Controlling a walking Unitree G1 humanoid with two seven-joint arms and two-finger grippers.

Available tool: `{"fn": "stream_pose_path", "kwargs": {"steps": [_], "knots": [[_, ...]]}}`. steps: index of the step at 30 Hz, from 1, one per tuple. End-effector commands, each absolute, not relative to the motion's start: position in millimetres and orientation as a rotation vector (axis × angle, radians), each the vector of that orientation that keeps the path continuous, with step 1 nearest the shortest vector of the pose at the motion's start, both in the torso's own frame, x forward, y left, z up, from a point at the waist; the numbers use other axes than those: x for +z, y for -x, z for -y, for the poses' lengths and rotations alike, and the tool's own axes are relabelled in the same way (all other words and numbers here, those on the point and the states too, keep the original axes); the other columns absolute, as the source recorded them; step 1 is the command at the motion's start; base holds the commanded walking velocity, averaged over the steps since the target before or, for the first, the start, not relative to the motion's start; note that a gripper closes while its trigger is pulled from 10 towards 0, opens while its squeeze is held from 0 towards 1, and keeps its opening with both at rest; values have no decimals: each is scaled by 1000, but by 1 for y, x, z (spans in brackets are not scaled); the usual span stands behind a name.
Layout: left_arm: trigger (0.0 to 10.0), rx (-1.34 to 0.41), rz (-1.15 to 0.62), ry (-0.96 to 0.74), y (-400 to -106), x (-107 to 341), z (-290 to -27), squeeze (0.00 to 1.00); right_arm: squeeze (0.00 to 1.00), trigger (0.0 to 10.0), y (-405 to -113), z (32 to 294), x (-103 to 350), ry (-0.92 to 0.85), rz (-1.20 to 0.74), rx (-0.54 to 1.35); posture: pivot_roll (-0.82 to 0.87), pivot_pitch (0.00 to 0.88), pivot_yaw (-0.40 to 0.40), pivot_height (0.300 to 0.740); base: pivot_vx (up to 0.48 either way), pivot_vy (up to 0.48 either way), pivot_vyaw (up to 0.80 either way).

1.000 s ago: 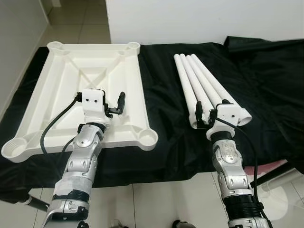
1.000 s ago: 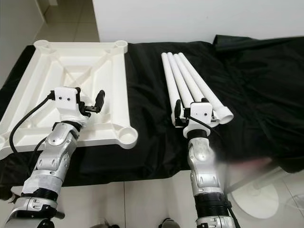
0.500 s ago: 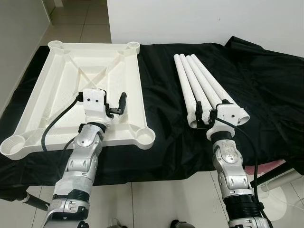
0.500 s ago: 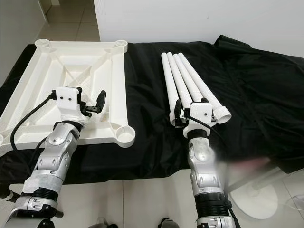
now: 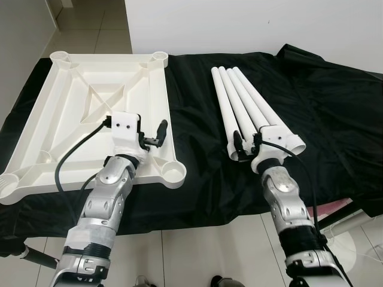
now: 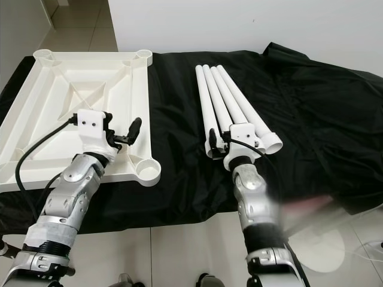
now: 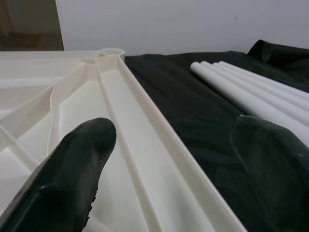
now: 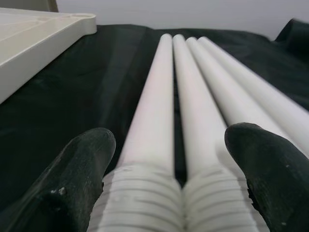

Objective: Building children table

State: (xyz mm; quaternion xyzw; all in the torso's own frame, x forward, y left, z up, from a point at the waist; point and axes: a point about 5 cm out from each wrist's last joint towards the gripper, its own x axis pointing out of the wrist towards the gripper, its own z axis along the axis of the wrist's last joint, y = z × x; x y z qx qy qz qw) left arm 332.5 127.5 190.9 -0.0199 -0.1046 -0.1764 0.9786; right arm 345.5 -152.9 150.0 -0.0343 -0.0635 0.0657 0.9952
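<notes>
Legs [image 5: 245,101], four white tubes, lie side by side on the black cloth [image 5: 335,113] covering the table, long axes running near to far, threaded near ends directly ahead of the right pincer [image 5: 246,143], which stands spread around the two leftmost ends without clamping them. The upturned tabletop [image 5: 90,113] lies to the left, its near-right corner socket [image 5: 172,174] just beside the left pincer [image 5: 152,135], also spread, over the right rim. The right arm is nearer the legs. Whether the fingers [image 8: 77,174] touch the threads is hard to tell
</notes>
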Motion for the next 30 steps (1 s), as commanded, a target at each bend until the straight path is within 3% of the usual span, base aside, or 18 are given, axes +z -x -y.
{"fn": "stream_pose_path", "kwargs": {"steps": [1, 9, 20, 30], "knots": [[10000, -569, 209, 3, -328, 193, -117, 0, 0, 10000, -347, 148, 143, 64, 92, 166, -62, 97, 1, 740, 0, 0, 0], [10000, -543, 191, 15, -328, 194, -117, 0, 0, 10000, -352, 128, 135, 125, 50, 302, -52, 90, -11, 740, 0, 0, 0], [10000, -520, 177, 9, -327, 194, -120, 0, 0, 10000, -346, 118, 104, 142, -99, 395, -45, 78, -18, 740, 0, 0, 0], [10000, -527, 176, -1, -327, 195, -118, 0, 0, 10000, -356, 127, 110, 17, -47, 232, -44, 69, -18, 740, 0, 0, 0]]}}
